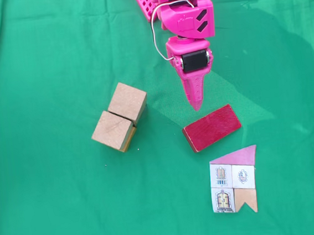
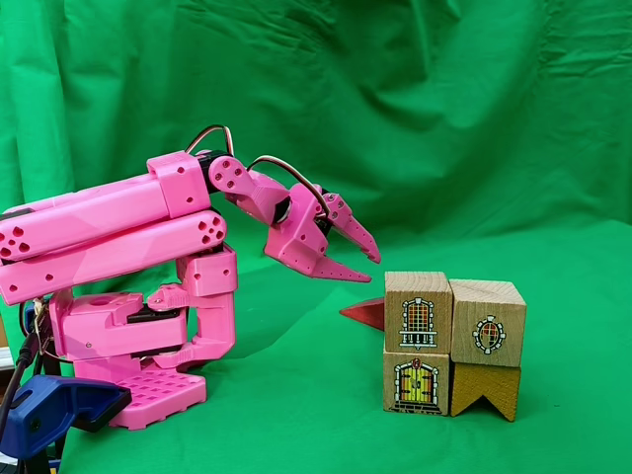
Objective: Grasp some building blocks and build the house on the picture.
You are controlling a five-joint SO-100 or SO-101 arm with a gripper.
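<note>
2 tan cubes [image 1: 119,116] stand touching on top of 2 lower blocks, seemingly already placed as walls. Well to their right in the top-down fixed view lies the dark-red block [image 1: 211,128], just above the paper house picture [image 1: 235,180]. Hovering near that block's upper-left end, the pink hand [image 1: 196,104] is empty with jaws slightly parted. Fetching the roof looks next: descend, straddle it, clench.
</note>
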